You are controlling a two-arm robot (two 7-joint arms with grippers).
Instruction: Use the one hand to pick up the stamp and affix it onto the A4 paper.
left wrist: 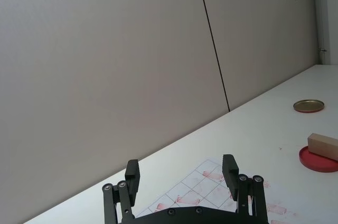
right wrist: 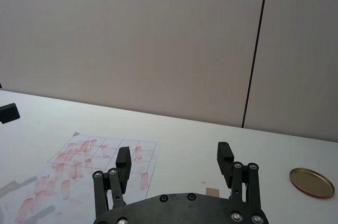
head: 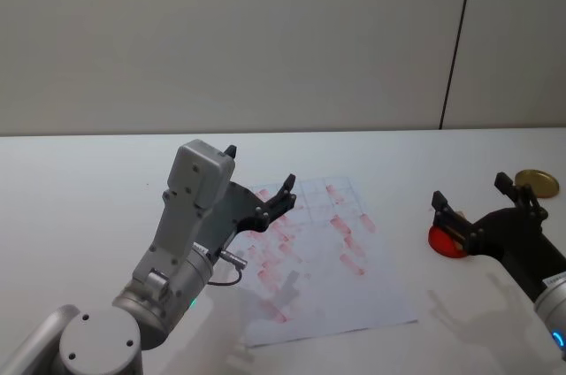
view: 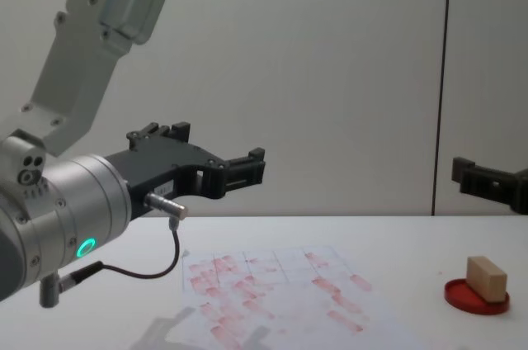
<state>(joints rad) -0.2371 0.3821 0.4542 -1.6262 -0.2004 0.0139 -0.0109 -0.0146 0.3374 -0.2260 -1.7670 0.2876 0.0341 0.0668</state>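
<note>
My right gripper (head: pixel 470 191) hovers above the ink pad (view: pixel 476 296), its fingers spread wide and holding nothing. The stamp (view: pixel 486 277) sits on the red ink pad, to the right of the A4 paper (head: pixel 327 260) and apart from it. A round gold lid (head: pixel 536 182) lies flat farther back on the table (head: pixel 88 180). My left gripper (head: pixel 261 167), also wide open and empty, hangs over the paper's left part.

The A4 paper (head: pixel 327 260) is lying mid-table; the stamp (view: pixel 486 276) is sitting on the ink pad (view: pixel 474 299) to its right, a lid (head: pixel 536 182) lying behind; the left gripper (head: pixel 259 168) is hanging over the paper, the right gripper (head: pixel 470 189) over the pad.
</note>
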